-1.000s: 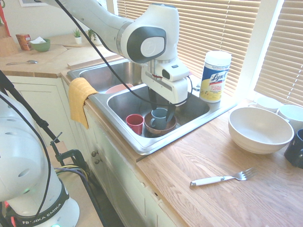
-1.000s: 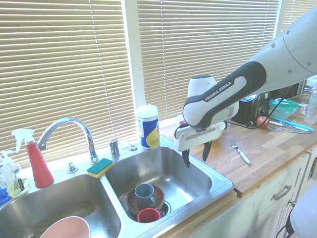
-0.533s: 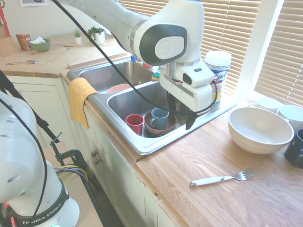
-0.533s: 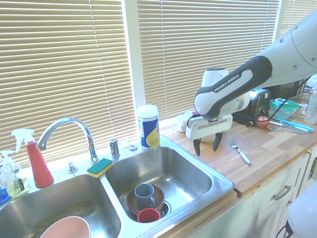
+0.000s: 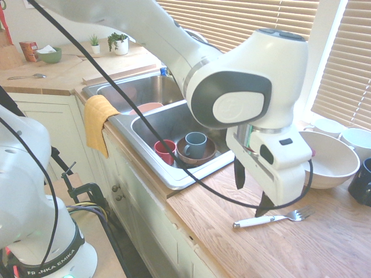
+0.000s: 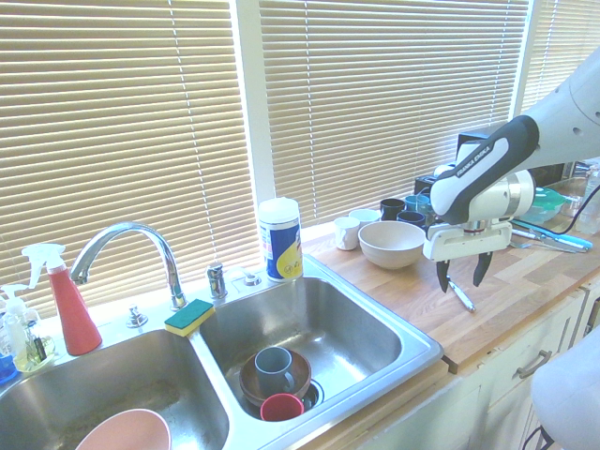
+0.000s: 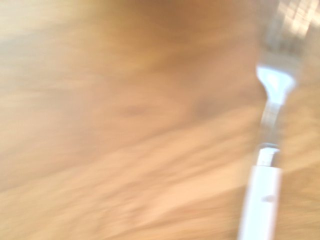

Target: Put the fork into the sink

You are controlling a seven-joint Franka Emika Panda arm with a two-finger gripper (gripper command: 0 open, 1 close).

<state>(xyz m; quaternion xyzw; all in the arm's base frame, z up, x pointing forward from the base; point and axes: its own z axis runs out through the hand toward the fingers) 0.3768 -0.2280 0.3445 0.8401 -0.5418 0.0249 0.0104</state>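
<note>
The fork [image 5: 272, 219], white-handled with silver tines, lies flat on the wooden countertop to the right of the sink [image 5: 174, 176]. My gripper [image 5: 252, 194] hangs open just above the fork's handle end, holding nothing. In the second exterior view the gripper [image 6: 461, 277] hovers over the fork [image 6: 461, 295], a short way from the sink's rim [image 6: 412, 337]. The wrist view is blurred and shows the fork [image 7: 262, 190] on the wood grain.
A large white bowl [image 5: 324, 156] and several mugs [image 6: 398, 208] stand behind the fork. The right basin holds a red cup [image 5: 165, 150] and a grey mug in a brown bowl [image 5: 196, 152]. A wipes canister [image 6: 279, 239] stands by the faucet [image 6: 127, 246]. A yellow cloth [image 5: 98, 121] hangs over the sink's front.
The arm has swung from above the right sink basin across to the countertop and now sits over the fork. The gripper stayed open and the fork has not moved.
</note>
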